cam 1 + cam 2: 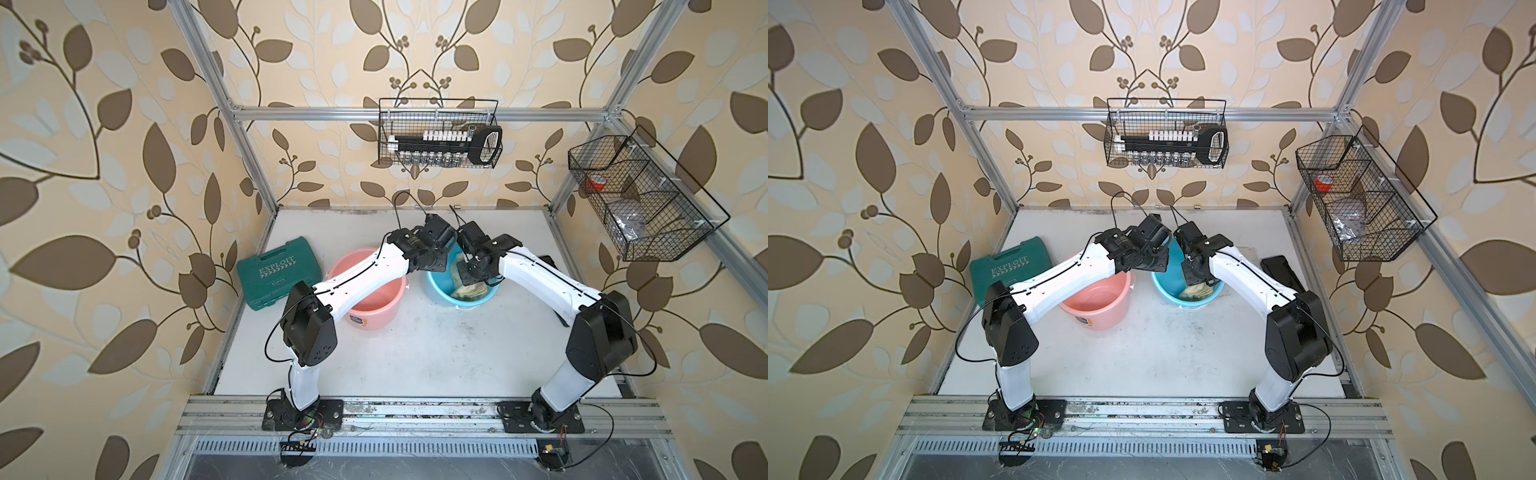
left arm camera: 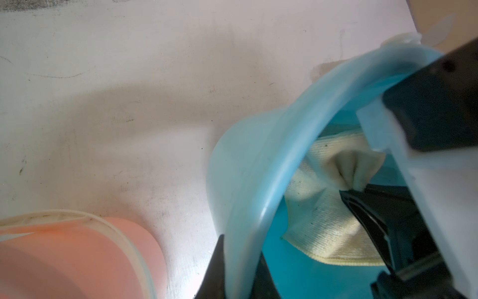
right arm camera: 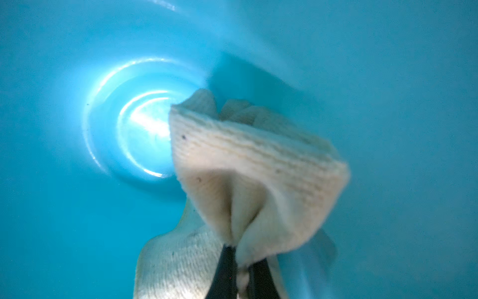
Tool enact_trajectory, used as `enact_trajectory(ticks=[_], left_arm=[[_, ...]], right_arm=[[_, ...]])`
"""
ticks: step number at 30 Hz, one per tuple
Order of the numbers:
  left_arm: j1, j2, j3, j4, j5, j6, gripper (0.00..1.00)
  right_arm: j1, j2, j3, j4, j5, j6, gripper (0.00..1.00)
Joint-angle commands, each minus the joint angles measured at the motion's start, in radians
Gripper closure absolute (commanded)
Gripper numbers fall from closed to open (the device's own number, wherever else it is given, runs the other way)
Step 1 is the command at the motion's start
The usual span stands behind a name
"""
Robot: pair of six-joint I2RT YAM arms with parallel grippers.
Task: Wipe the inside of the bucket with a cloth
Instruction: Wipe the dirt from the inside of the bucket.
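Right wrist view: the cloth is inside the blue bucket, bunched into a thick fold, with the bucket's shiny round floor showing beside it.
Cloth grip: the right end effector is closed on a small pinched gather of the cloth; most of the fabric hangs free beyond the fingers.
Contact: a loose flap trails toward the wall below the fingers; whether the fold actually presses on the floor or wall cannot be told.
Bucket hold: in the left wrist view the left end effector is clamped across the bucket's rim, one finger outside the wall and one inside.
Surroundings: in both top views the two arms meet over the blue bucket; a pink bucket stands just beside it under the left arm, a green tool case lies further off, all on the desk.
Step, as a judgement: the wipe looks under way, with much of the wall yet to be covered.
Risk, cloth: the grip takes only a small gather, so drag against the wall could pull it out.
Risk, bucket: a hard sideways push could twist the thin rim out of the left clamp or tip the bucket against the pink one.
Risk, arms: both wrists crowd one mouth, so a wide sweep could knock them together.
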Motion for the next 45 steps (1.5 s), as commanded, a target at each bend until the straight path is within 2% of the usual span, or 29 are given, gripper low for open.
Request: enact_trajectory(ticks=[1,5,9,14,20,24,27,31,34,39,45], left_arm=[[-0.013,-0.027,0.002,-0.06,0.025,0.03,1.0],[-0.012,-0.036,-0.007,-0.056,0.014,0.036,1.0],[-0.012,-0.038,-0.017,-0.039,-0.011,0.055,1.0],[-0.012,-0.03,-0.023,-0.013,-0.021,0.063,1.0],[-0.013,-0.035,-0.028,0.004,-0.02,0.054,1.0],[-0.012,-0.043,-0.038,0.012,-0.012,0.045,1.0],[-0.013,-0.045,-0.047,0.014,-0.008,0.035,1.0],[-0.013,-0.056,-0.066,0.024,-0.001,0.027,1.0],[-0.013,-0.063,-0.076,0.033,-0.003,0.028,1.0],[-0.012,-0.045,-0.046,0.002,-0.025,0.034,1.0],[-0.012,-0.058,-0.058,0.002,-0.06,0.028,1.0]], right_arm=[[-0.005,0.008,0.063,0.065,0.147,-0.03,1.0],[-0.005,0.07,0.11,-0.003,0.193,-0.029,1.0],[-0.006,0.078,0.064,-0.038,0.121,0.001,1.0],[-0.002,0.064,0.007,-0.045,-0.111,0.037,1.0],[0.01,0.09,0.018,-0.047,-0.459,0.06,1.0],[0.007,0.038,-0.014,0.071,-0.69,0.145,1.0],[0.003,-0.012,-0.045,0.201,-0.782,0.242,1.0],[-0.013,-0.095,-0.13,0.431,-0.832,0.367,1.0],[-0.017,-0.12,-0.159,0.51,-0.838,0.398,1.0],[-0.017,-0.087,-0.121,0.309,-0.788,0.28,1.0],[-0.017,-0.116,-0.142,0.08,-0.596,0.134,1.0]])
